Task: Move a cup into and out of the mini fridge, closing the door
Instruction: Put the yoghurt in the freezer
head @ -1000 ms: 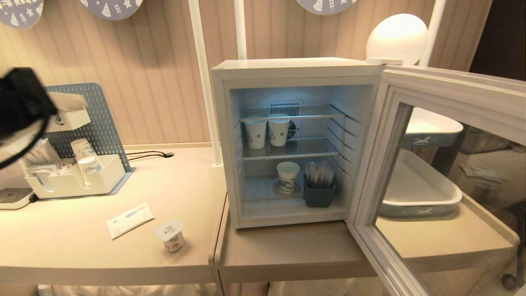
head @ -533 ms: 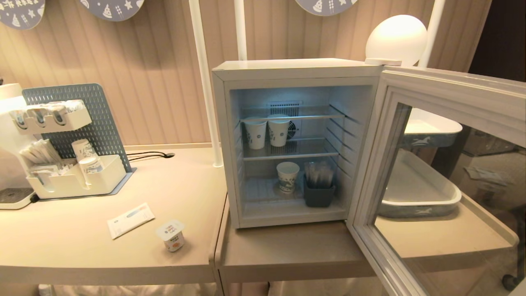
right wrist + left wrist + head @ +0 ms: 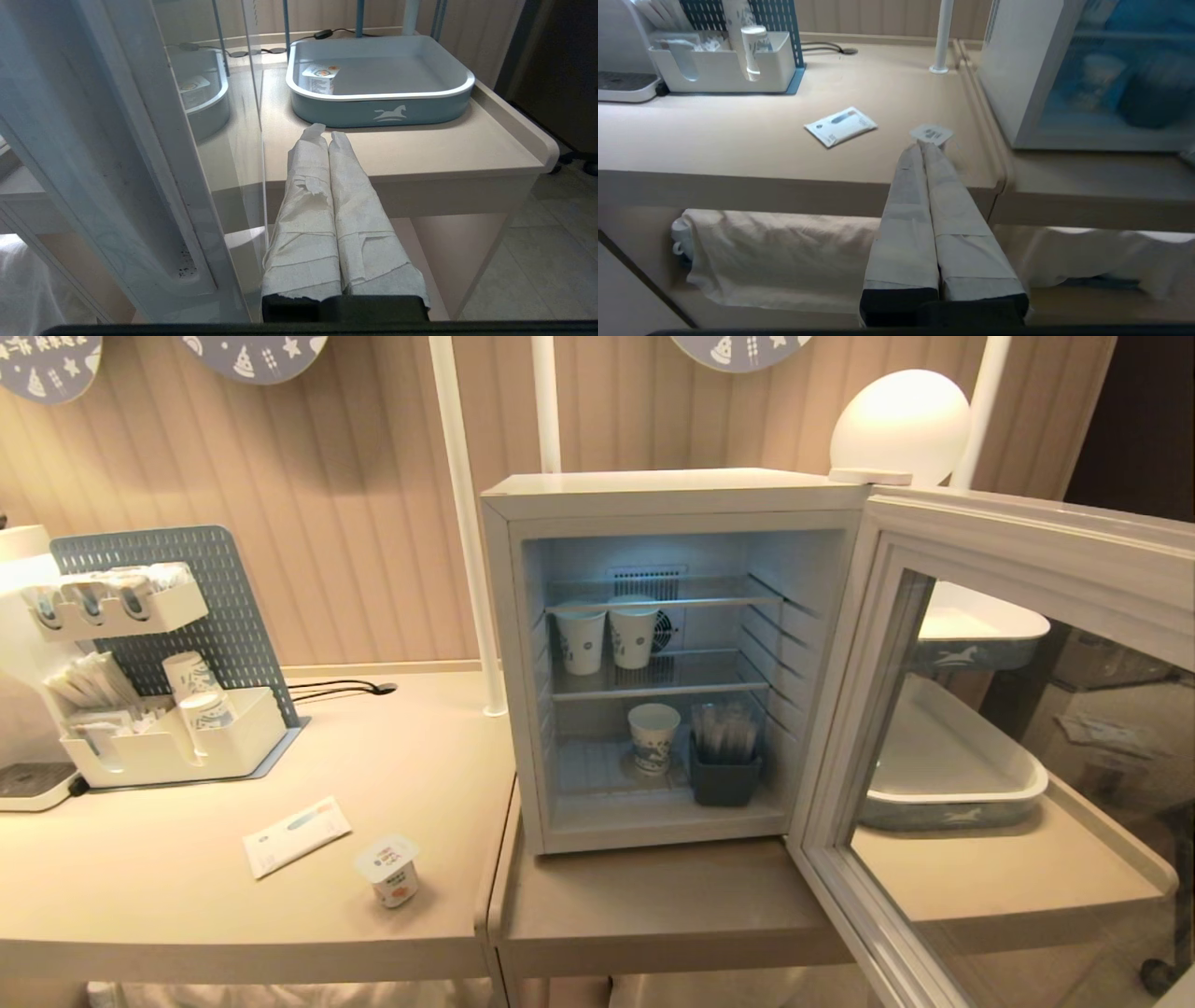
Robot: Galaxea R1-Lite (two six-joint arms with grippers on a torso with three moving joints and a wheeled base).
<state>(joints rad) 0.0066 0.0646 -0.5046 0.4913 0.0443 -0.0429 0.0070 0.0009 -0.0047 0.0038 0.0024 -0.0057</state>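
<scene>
Head view: the cup [image 3: 392, 870] stands on the worktop [image 3: 187, 905], the door [image 3: 1008, 747] hangs open; my left claw [image 3: 924, 145], pressed together, holds nothing.

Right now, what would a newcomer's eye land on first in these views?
The mini fridge stands lit in the middle, its door swung wide to the right, with paper cups on its middle shelf. The cup sits alone near the front edge of the table left of it, beside a flat packet. Both grippers hang low before the furniture with jaws shut, the left gripper pointing at the cup.
</scene>
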